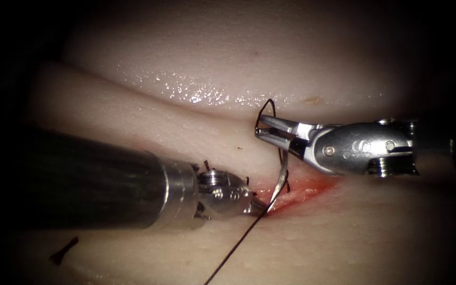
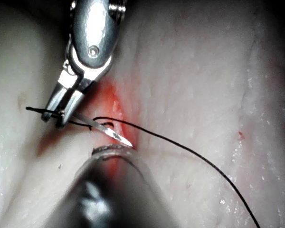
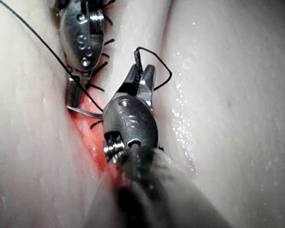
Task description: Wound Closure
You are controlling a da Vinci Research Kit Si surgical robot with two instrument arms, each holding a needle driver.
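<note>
The tissue has a cut with red fluid in it. My left tool lies on the cut's left side, its jaws shut on the curved needle near the lower end. The needle rises from the cut toward my right tool, and its pointed end shows free of the tissue. The right tool's jaws stand slightly open above the cut, with a loop of black thread over them. They hold nothing firmly. More thread trails from the needle toward the front.
Short cut thread ends from earlier stitches stick up beside the left tool. A loose dark thread piece lies on the tissue at front left. A wet, shiny fold of tissue runs behind the cut.
</note>
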